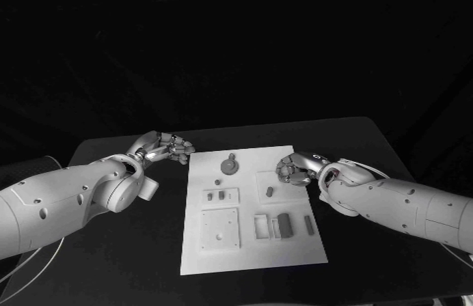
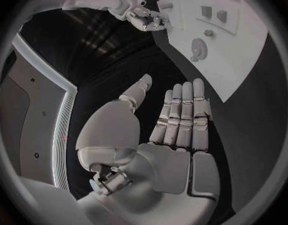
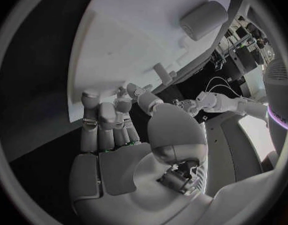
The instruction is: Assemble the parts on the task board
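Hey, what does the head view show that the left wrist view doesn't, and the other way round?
Head view alone: the whole task board, with the near-end parts, such as the grey cylinder lying on its side. Left wrist view alone: the left hand from behind, palm bare, fingers straight and holding nothing. Both: the round keyed part, the board's far end and the right hand.

Bare table (image 1: 118, 251) beside task board (image 1: 251, 255) – raised parts (image 1: 284, 225) mid-board
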Controlling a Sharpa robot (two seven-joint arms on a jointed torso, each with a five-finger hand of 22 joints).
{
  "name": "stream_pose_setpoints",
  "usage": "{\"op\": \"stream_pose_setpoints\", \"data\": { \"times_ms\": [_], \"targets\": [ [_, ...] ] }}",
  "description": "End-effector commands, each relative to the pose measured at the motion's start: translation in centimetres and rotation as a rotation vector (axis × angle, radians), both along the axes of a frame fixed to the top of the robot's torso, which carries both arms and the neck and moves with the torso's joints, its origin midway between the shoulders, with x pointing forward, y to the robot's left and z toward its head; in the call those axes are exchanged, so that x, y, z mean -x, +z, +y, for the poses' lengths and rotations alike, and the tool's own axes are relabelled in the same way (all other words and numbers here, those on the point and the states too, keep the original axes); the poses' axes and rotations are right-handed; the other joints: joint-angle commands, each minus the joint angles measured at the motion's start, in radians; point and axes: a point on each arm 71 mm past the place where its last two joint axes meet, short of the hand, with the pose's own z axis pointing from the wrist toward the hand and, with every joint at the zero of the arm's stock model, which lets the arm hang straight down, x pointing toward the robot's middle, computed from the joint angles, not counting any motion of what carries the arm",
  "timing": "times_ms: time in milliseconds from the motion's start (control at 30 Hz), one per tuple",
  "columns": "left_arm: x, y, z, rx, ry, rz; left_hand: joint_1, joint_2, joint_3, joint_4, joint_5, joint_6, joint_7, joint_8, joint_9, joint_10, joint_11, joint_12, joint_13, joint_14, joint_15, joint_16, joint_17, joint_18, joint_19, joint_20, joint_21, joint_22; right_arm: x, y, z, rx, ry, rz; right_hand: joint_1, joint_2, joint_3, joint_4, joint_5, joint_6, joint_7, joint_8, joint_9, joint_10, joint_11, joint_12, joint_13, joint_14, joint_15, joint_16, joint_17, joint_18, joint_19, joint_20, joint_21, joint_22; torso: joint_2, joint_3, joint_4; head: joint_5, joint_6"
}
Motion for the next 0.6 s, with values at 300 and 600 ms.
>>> {"op": "stream_pose_setpoints", "data": {
  "times_ms": [300,600],
  "targets": [
    [0.03,0.06,-0.32,0.040,-0.017,0.014,-0.002,0.009,-0.004,0.000,-0.005,-0.004,0.001,-0.006,-0.001,-0.001,0.005,-0.004,-0.002,0.003,0.002,-0.006,0.002,0.010,0.005,0.004,-0.005,-0.002,0.08,-0.38,-0.28,0.032,-0.001,0.017,0.008,-0.006,0.006,0.000,0.004,0.032,0.026,0.004,-0.001,0.004,-0.006,-0.005,0.001,0.002,-0.007,-0.002,0.001,0.060,0.000,-0.007,0.003,0.016,0.000,0.0007,0.0000,-0.003,-0.001],
    [0.04,0.05,-0.37,0.042,-0.020,0.015,-0.001,0.011,-0.004,0.000,-0.005,-0.003,0.001,-0.006,-0.001,0.000,0.005,-0.004,-0.002,0.003,0.002,-0.006,0.003,0.010,0.005,0.004,-0.006,-0.002,0.07,-0.36,-0.28,0.019,-0.007,0.020,0.013,-0.003,0.008,0.001,0.002,0.037,0.024,0.006,0.000,0.006,-0.007,-0.005,0.002,0.002,-0.007,-0.002,0.001,0.060,0.000,-0.008,0.003,0.017,0.000,0.0006,-0.0001,0.001,-0.005]
  ]
}}
